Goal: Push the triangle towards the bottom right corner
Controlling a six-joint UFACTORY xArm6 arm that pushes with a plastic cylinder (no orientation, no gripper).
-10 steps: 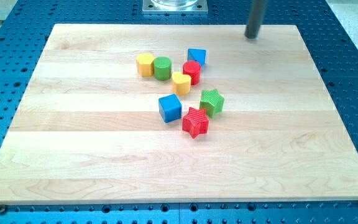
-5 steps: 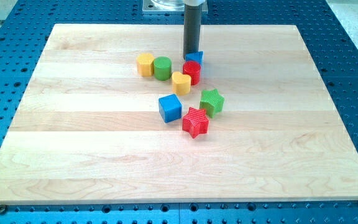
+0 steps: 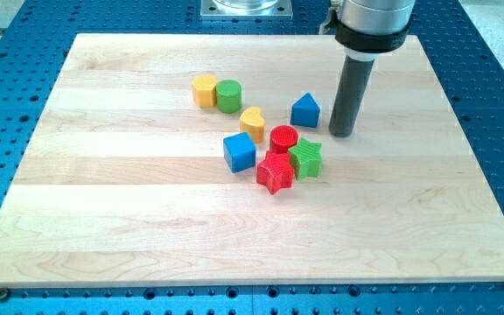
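The blue triangle (image 3: 304,111) stands on the wooden board, right of centre near the view's top. My tip (image 3: 340,134) rests on the board just to the triangle's right and slightly lower, a small gap apart from it. Below the triangle a red cylinder (image 3: 283,139) touches a green star (image 3: 306,159) and a red star (image 3: 275,172).
A blue cube (image 3: 239,151) and a yellow heart (image 3: 253,120) lie left of the red cylinder. A yellow block (image 3: 204,90) and a green cylinder (image 3: 228,95) sit side by side further up left. The board's right edge (image 3: 475,149) borders blue perforated table.
My tip swept from the board's top to the right of the triangle. The blue triangle slid right and down. The red cylinder moved down against the green star.
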